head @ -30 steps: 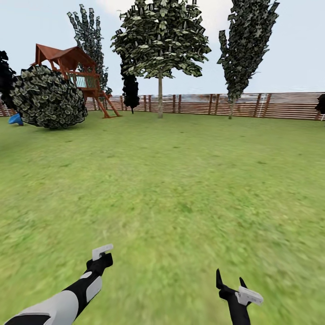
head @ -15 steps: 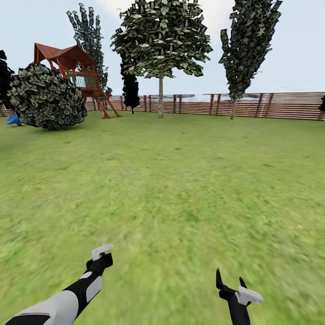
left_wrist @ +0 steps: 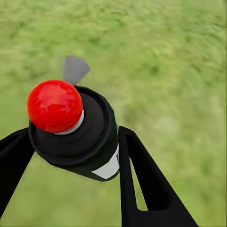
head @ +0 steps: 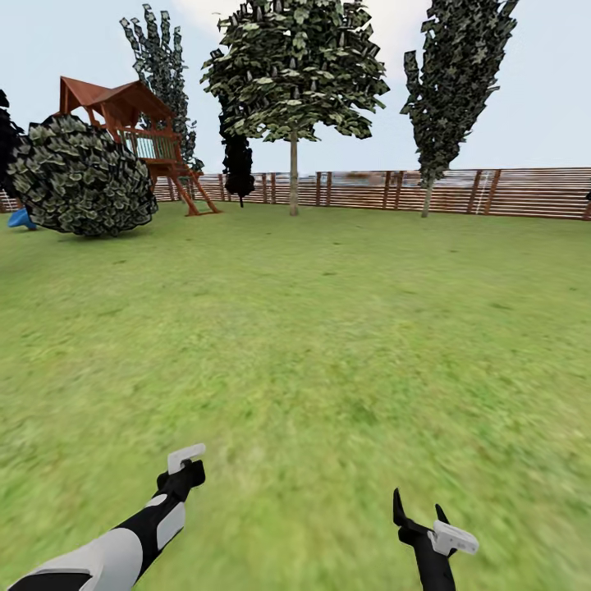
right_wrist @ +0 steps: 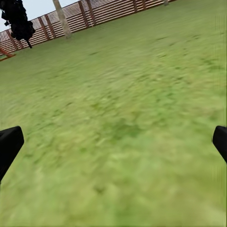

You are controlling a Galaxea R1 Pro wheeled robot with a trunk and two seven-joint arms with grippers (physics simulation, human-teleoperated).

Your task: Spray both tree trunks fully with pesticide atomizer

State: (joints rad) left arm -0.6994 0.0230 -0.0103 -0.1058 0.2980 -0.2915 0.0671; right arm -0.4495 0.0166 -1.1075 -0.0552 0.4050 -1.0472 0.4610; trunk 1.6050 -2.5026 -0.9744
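Observation:
The pesticide atomizer [left_wrist: 90, 142], a dark bottle with a white label, a red round cap and a grey trigger, sits between the fingers of my left gripper [left_wrist: 73, 137], which is shut on it. In the head view the left gripper [head: 189, 472] hovers low over the grass. My right gripper [head: 419, 513] is open and holds nothing. A tree with a pale bare trunk [head: 293, 176] stands far ahead by the fence. Right of it stands another tree [head: 427, 197] with a thinner trunk.
The green lawn [head: 312, 328] stretches to a brown slat fence [head: 509, 193]. A round bush [head: 82, 176] and a wooden playhouse [head: 131, 123] stand far left. Black conifers [head: 238, 168] rise by the fence. The right wrist view has grass, fence and a pale trunk [right_wrist: 62, 19].
The whole view has shifted slightly, so the camera has moved; the trees sit a little further right. Both arms keep their pose and the atomizer stays held.

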